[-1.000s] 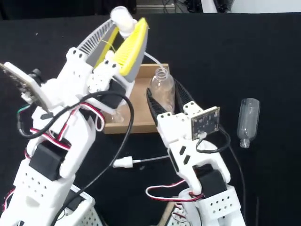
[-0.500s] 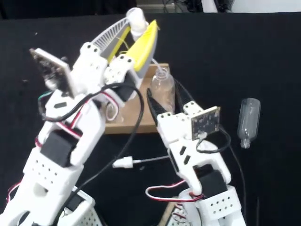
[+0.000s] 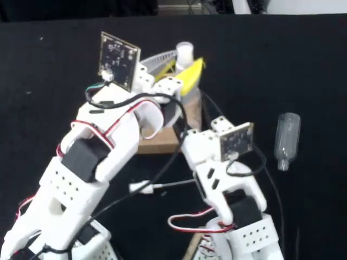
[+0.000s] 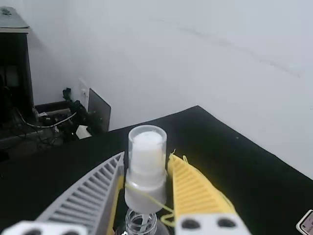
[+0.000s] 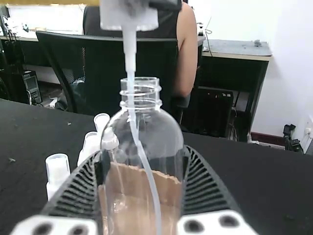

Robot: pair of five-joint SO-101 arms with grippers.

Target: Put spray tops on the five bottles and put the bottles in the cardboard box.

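My left gripper is shut on a white spray top, pinched between its grey and yellow fingers. In the high view that spray top is held just above the cardboard box. My right gripper is shut on a clear upright bottle, with its black fingers around the body. In the right wrist view the spray top hangs above the open neck. Its thin tube runs down through the neck into the bottle. The left arm hides part of the bottle in the high view.
Another clear bottle lies on its side on the black table to the right. A loose spray top with a tube lies between the two arms' bases. Three white spray tops stand beyond the held bottle.
My left arm has swung right and lowered, bringing the spray top over the bottle in my right gripper. The right arm and its bottle have stayed still.
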